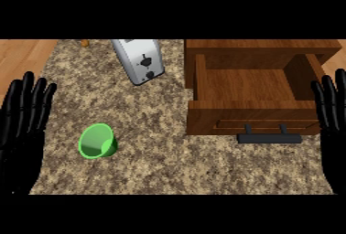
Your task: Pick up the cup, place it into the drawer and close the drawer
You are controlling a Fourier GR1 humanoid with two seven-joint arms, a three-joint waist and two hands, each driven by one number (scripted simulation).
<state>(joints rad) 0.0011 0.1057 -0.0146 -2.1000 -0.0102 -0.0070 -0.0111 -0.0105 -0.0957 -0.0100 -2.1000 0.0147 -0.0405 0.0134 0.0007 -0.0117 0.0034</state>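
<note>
A green cup (97, 141) stands upright on the speckled counter (162, 155), left of centre, its mouth facing up. The wooden drawer (250, 84) stands pulled open at the right, its inside bare, with a dark handle (269, 136) on its front panel. My left hand (24, 123) rests open at the left edge, fingers up, a short way left of the cup. My right hand (332, 123) rests open at the right edge, beside the drawer's front corner. Neither hand touches anything.
A silver toaster (140, 59) lies at the back of the counter, left of the drawer cabinet (263, 45). A small orange object (85, 43) shows at the far edge. Wooden floor (20, 55) borders the counter on the left.
</note>
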